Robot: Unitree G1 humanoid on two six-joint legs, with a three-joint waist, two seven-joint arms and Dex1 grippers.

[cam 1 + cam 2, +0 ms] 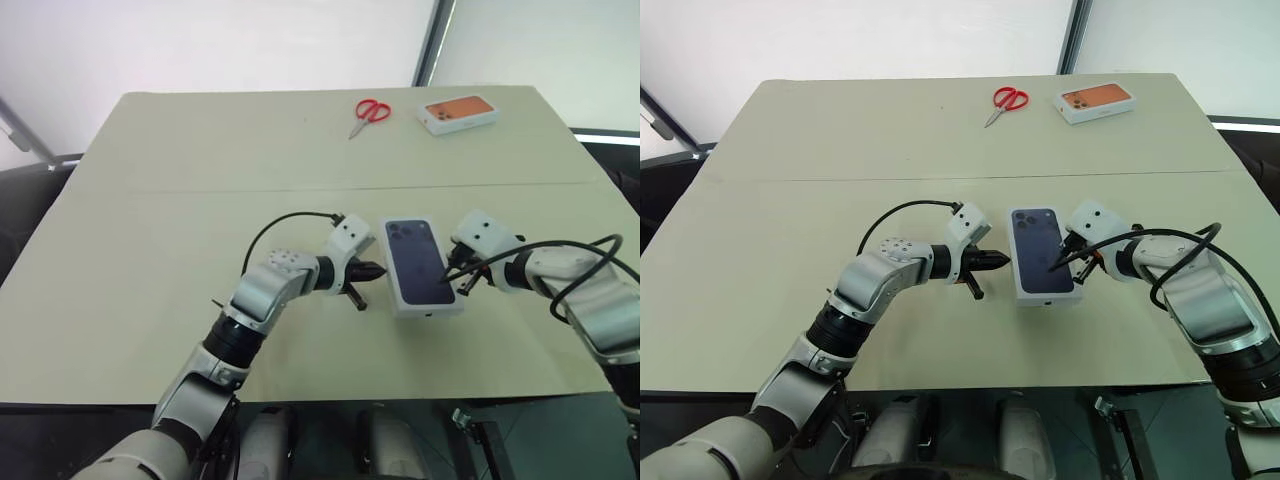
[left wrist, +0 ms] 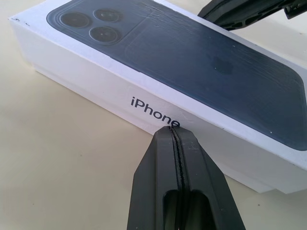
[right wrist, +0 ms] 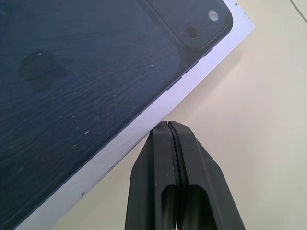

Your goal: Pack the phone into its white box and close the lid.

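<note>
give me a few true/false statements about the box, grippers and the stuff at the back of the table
1. The lid is on, printed phone picture facing up. True.
2. The left gripper is open wide around the lid. False: its fingers are shut, the tips at the lid's side wall by the printed word.
3. The right gripper is shut, its tip at the lid's edge. True.
4. The scissors lie on top of the lid. False: they lie at the far side of the table, apart from it.
5. An orange-topped box lies beside the scissors at the far side. True.
</note>
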